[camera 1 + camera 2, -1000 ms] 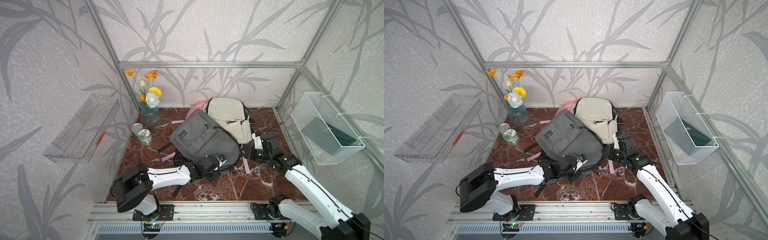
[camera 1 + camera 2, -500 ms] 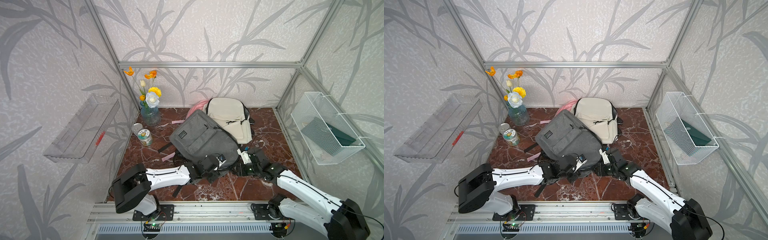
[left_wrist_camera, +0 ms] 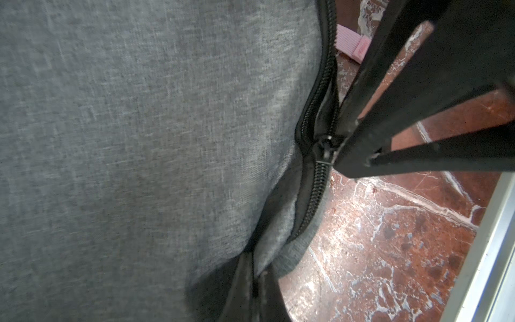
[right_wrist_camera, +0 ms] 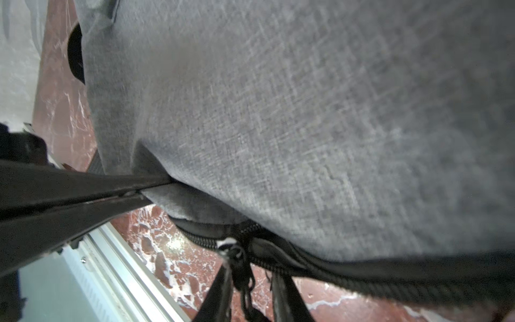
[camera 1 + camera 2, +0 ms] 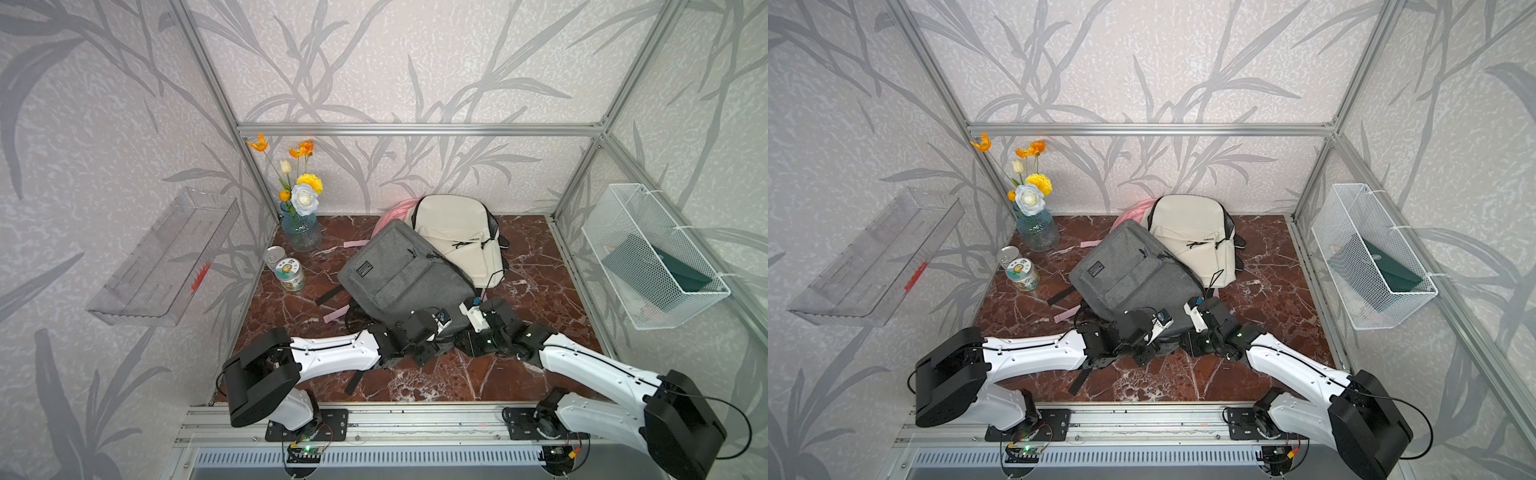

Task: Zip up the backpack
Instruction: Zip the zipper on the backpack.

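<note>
**Fig.** Grey woven-fabric backpack [image 5: 407, 274] lying flat near the front of the red marble tabletop [image 5: 536, 266]. Its black coil zipper [image 3: 315, 195] is part closed, the teeth gaping on one side of the slider [image 3: 324, 149]. Left pincer [image 4: 156, 186] is clamped on a fold of grey cloth beside the track, probably to keep it taut. Right pincer [image 4: 250, 269] stands narrow about the black cord zipper pull [image 4: 241, 259]; whether it grips cannot be told.

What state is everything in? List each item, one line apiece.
Grey fabric backpack: lying flat on the marble table.
Its black zipper: partly closed, gaping on one side of the slider.
Left claw: shut, pinching the backpack's fabric.
Right claw: straddling the zipper pull; clamped or not, unclear.
Blue glass vase of flowers: upright.
</note>
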`<move>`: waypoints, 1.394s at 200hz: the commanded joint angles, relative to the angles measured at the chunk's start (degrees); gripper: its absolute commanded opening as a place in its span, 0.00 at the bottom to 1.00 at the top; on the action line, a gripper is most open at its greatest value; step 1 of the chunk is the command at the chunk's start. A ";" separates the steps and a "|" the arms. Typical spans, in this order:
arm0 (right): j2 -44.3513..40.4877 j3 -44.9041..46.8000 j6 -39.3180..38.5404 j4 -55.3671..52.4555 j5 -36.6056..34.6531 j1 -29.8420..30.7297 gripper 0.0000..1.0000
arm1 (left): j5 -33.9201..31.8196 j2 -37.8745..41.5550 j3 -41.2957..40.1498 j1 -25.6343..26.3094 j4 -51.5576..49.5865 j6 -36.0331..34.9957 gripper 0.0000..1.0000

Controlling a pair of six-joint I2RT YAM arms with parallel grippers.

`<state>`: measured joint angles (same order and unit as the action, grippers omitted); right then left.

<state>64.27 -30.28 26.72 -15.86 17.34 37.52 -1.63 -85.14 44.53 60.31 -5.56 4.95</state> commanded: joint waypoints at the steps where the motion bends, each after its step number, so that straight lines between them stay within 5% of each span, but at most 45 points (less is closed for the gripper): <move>1: -0.80 -3.01 -0.15 -0.93 -1.64 0.36 0.13 | -1.53 1.10 0.61 -0.20 -2.32 -0.37 0.00; 27: -2.26 -5.22 -0.42 -4.79 -5.54 0.46 0.00 | -2.01 1.02 0.23 -0.34 -2.28 -0.38 0.00; 145: -7.36 -14.01 -0.33 -21.48 -35.06 0.36 0.00 | -7.79 8.45 -2.88 -0.41 -3.89 -0.32 0.00; 221: -9.60 -19.71 -2.69 -21.03 -41.53 0.29 0.00 | -11.88 11.72 -4.33 -0.46 -4.37 0.22 0.00; 258: -8.46 -20.38 -2.35 -19.87 -39.07 0.19 0.00 | -13.50 14.18 -5.38 -0.55 -4.28 1.00 0.00; 279: -8.91 -20.36 -2.72 -17.82 -33.63 0.60 0.00 | -10.81 14.70 -4.73 -0.59 -3.79 0.94 0.23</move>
<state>56.34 -48.82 24.91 -33.43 -14.24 38.96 -8.75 -71.77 41.34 60.71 -2.28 4.97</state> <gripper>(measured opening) 0.071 0.109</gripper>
